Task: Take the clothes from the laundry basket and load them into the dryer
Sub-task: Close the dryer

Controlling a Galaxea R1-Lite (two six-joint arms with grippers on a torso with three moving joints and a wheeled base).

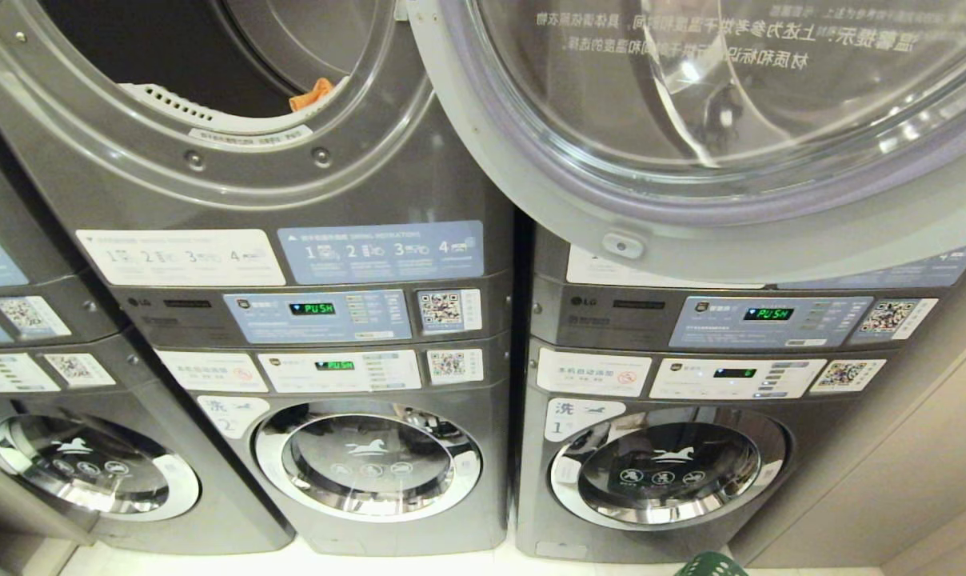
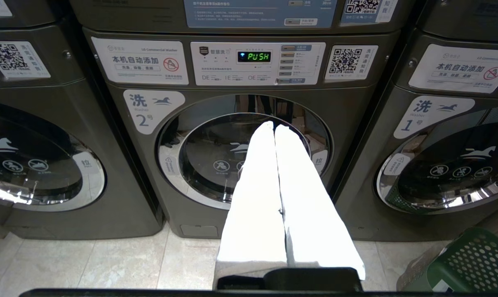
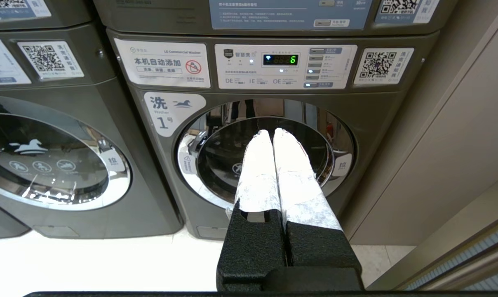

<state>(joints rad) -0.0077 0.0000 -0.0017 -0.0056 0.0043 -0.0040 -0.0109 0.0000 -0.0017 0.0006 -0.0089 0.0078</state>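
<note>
**Both grippers closed and empty; basket at floor level, dryer drum open**

The left gripper (image 2: 275, 128) points at the door of washer 2 (image 2: 245, 152). Its 2 white fingers (image 2: 257, 194) are pressed together with nothing between them. The right gripper (image 3: 272, 133) points at the door of washer 1 (image 3: 269, 156), fingers likewise closed and holding nothing.

The green laundry basket (image 2: 467, 264) stands on the floor in front of washer 1, well apart from both grippers; its contents cannot be seen. In the head view only its rim (image 1: 711, 565) shows.

The dryer (image 1: 235, 96) above washer 2 is open, its door (image 1: 715, 120) swung right. An orange item (image 1: 313, 93), possibly cloth, lies at the drum's lower edge.
</note>
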